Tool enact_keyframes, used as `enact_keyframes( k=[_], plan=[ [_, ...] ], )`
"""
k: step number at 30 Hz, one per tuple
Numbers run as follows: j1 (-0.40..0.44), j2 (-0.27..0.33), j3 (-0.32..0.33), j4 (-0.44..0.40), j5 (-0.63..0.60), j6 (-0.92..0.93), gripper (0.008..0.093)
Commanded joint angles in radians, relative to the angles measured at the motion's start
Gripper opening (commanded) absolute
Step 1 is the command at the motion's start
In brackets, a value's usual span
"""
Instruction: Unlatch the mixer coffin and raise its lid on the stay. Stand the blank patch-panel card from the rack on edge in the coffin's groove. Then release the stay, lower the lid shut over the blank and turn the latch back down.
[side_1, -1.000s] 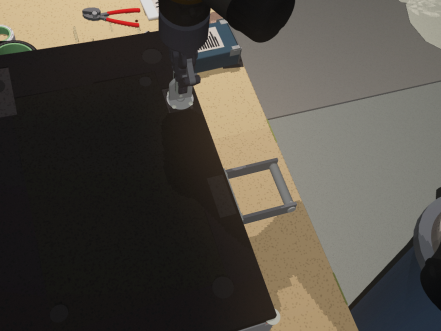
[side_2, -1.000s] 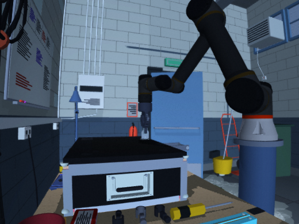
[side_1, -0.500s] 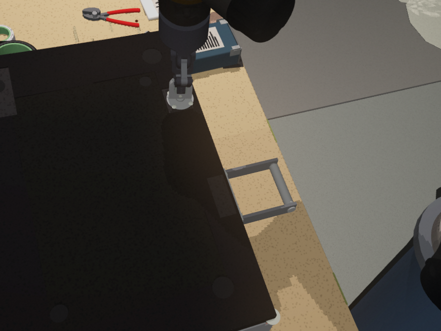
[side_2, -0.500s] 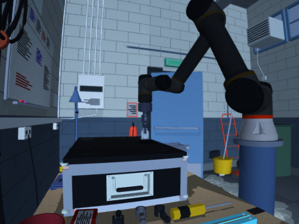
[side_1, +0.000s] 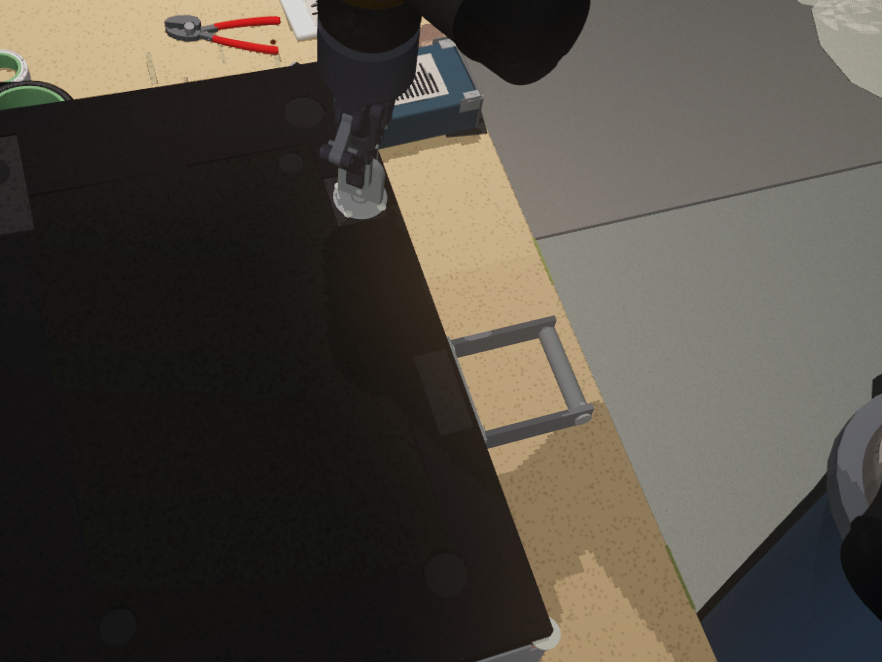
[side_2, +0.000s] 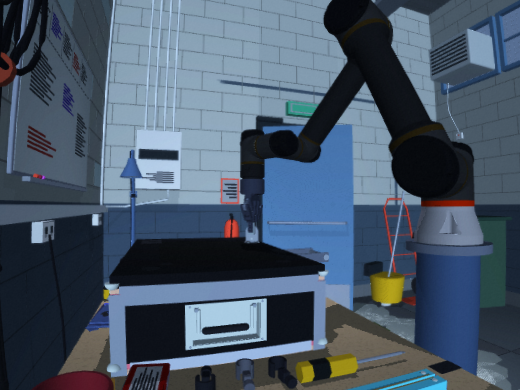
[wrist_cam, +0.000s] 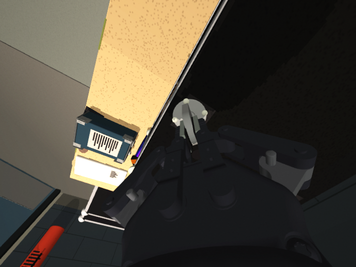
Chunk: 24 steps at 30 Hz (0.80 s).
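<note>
The black mixer coffin (side_1: 214, 385) (side_2: 215, 295) fills the workbench with its lid lying flat and closed. A round grey latch (side_1: 360, 199) (wrist_cam: 188, 115) sits on the lid near its far right edge, and my gripper (side_1: 358, 182) (side_2: 250, 231) (wrist_cam: 189, 138) stands straight down over it, closed on the latch's upright wing. A grey handle (side_1: 523, 381) sticks out from the coffin's right side over the bench. The blank patch-panel card and its rack are not in view.
A blue box with a striped label (side_1: 431, 92) (wrist_cam: 105, 140) sits just beyond the coffin's far right corner. A white card (wrist_cam: 99, 171) lies behind it. Red-handled pliers (side_1: 224, 32) lie on the far bench. A yellow screwdriver (side_2: 330, 367) and small fittings lie before the coffin. The bench edge runs close on the right.
</note>
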Motion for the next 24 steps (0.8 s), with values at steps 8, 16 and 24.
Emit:
enact_keyframes(
  k=[8, 16, 24],
  plan=[
    [0.0, -0.001, 0.0, -0.001, 0.0, 0.262, 0.008],
    [0.0, -0.001, 0.0, -0.001, 0.0, 0.509, 0.008],
    [0.0, -0.001, 0.0, -0.001, 0.0, 0.706, 0.008]
  ],
)
